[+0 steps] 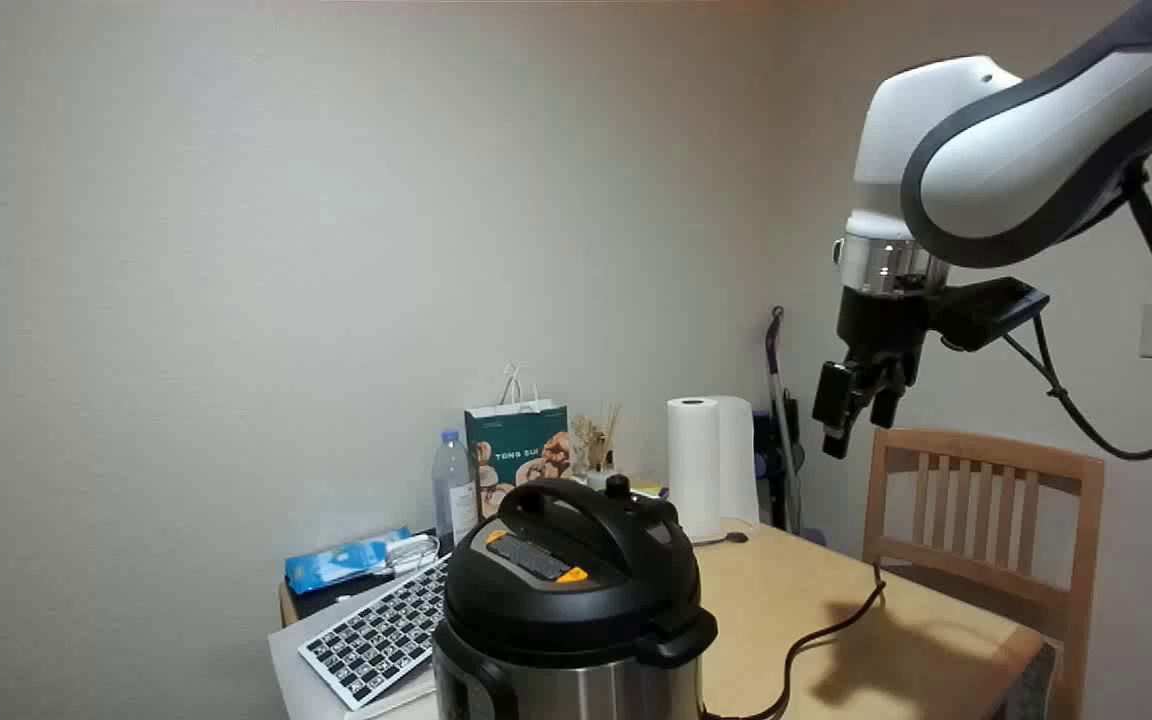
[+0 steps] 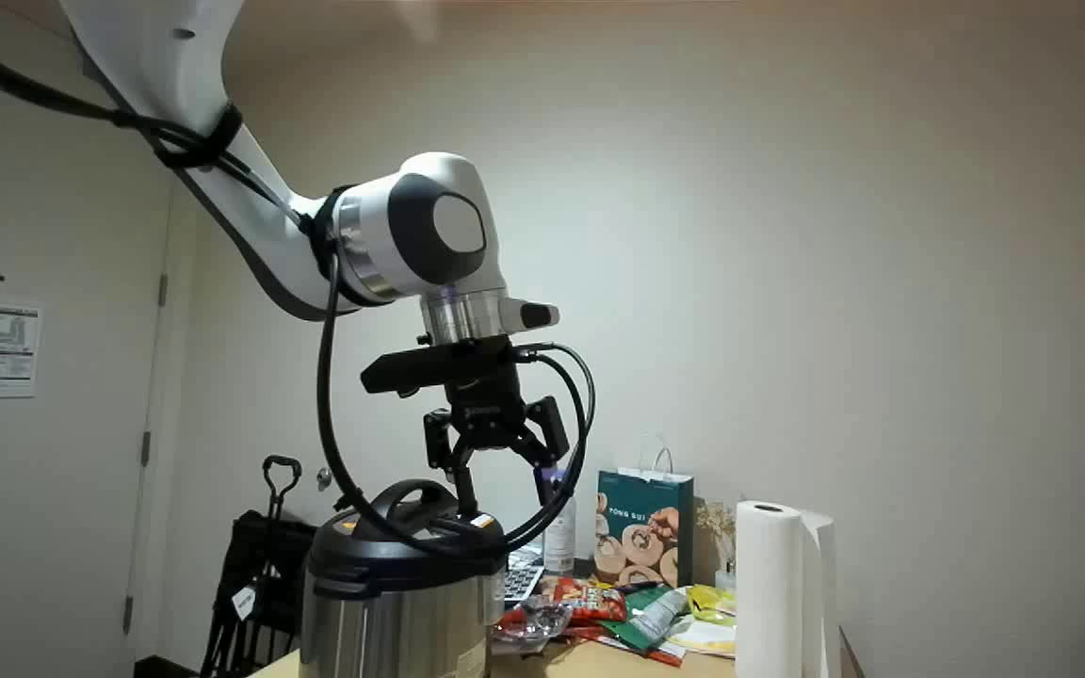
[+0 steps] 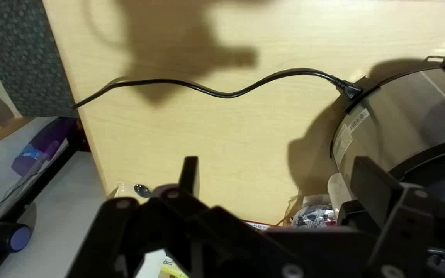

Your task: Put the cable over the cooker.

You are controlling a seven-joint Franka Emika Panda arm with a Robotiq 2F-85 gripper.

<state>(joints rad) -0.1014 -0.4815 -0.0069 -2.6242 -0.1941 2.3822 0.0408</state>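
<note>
The cooker (image 1: 576, 610), steel with a black lid, stands on the table in both exterior views (image 2: 392, 626) and at the right of the wrist view (image 3: 411, 112). The thin black cable (image 3: 222, 94) is plugged into the cooker's base and runs in a wavy line across the table and over its edge. It also shows in an exterior view (image 1: 836, 628). My gripper (image 1: 861, 425) is open and empty, pointing down, well above the table; its fingers are spread apart in the wrist view (image 3: 276, 166). The cable lies apart from the fingers.
A paper towel roll (image 1: 694, 465) stands behind the cooker. Snack packets (image 2: 637, 612), a green paper bag (image 2: 644, 527) and a bottle (image 1: 455, 490) are at the back. A keyboard (image 1: 381, 630) lies beside the cooker. A wooden chair (image 1: 986, 500) stands at the table's edge.
</note>
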